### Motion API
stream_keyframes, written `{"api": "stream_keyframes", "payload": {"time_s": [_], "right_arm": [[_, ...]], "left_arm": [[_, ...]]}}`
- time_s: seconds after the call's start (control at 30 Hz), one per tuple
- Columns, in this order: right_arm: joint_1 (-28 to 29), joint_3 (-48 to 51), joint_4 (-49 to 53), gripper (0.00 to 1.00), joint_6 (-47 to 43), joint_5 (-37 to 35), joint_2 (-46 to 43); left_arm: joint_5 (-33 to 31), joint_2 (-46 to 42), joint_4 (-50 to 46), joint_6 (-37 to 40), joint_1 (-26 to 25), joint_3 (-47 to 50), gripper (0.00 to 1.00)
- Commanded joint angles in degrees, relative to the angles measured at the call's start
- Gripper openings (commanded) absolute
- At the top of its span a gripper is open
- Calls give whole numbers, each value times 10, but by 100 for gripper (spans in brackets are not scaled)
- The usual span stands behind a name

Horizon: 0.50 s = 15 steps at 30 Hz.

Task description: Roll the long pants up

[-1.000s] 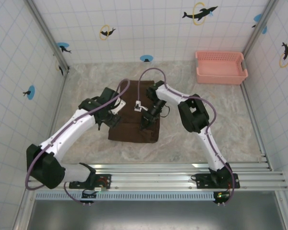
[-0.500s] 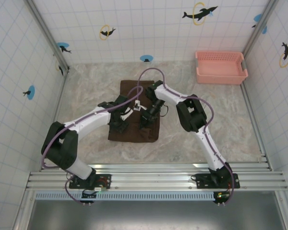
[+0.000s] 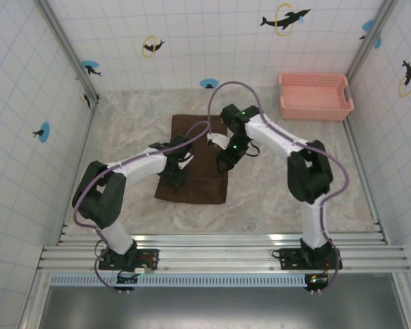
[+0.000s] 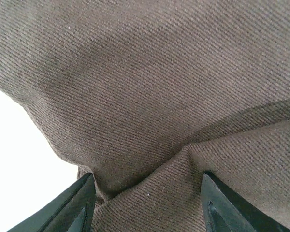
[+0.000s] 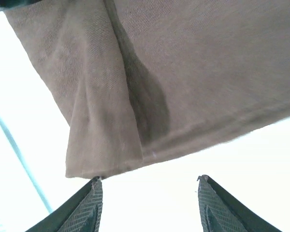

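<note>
The long pants (image 3: 200, 186) lie folded into a dark brown rectangle in the middle of the table. My left gripper (image 3: 172, 177) presses down on their left part. In the left wrist view the brown twill (image 4: 150, 82) covers almost everything, and a raised crease runs between the left gripper's (image 4: 146, 200) two spread fingers, so it is open. My right gripper (image 3: 224, 164) hovers at the pants' right edge. It is open too (image 5: 149, 193), with bare table between its fingertips and the pants' folded hem (image 5: 106, 159) just beyond the left fingertip.
A pink basket (image 3: 315, 96) stands at the back right corner of the marbled table (image 3: 281, 185). Tiled walls close in the left, back and right sides. A metal rail (image 3: 219, 250) runs along the near edge.
The right gripper has opened, let go of the pants and drawn off to their right edge. The left gripper has slid right onto the fabric, its arm swinging inward.
</note>
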<state>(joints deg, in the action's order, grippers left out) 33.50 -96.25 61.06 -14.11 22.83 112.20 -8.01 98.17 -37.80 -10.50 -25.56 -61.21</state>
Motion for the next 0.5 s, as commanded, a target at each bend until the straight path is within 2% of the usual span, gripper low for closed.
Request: {"api": "stream_keyframes", "payload": {"time_s": [0.0, 0.1, 0.2, 0.33, 0.47], "right_arm": [[52, 115, -95, 56, -42, -99, -96], [131, 219, -159, 62, -60, -141, -163], [196, 281, -217, 64, -51, -178, -186], [246, 320, -283, 64, -46, -229, -171], [268, 335, -342, 64, -68, -283, -139]], "left_arm": [[-7, 16, 9, 5, -2, -18, 59], [-6, 19, 2, 9, -1, -25, 59], [-8, 21, -4, 17, -1, -30, 59], [-7, 23, -12, 20, -1, -38, 59], [-4, 28, -20, 21, 0, -44, 59]]}}
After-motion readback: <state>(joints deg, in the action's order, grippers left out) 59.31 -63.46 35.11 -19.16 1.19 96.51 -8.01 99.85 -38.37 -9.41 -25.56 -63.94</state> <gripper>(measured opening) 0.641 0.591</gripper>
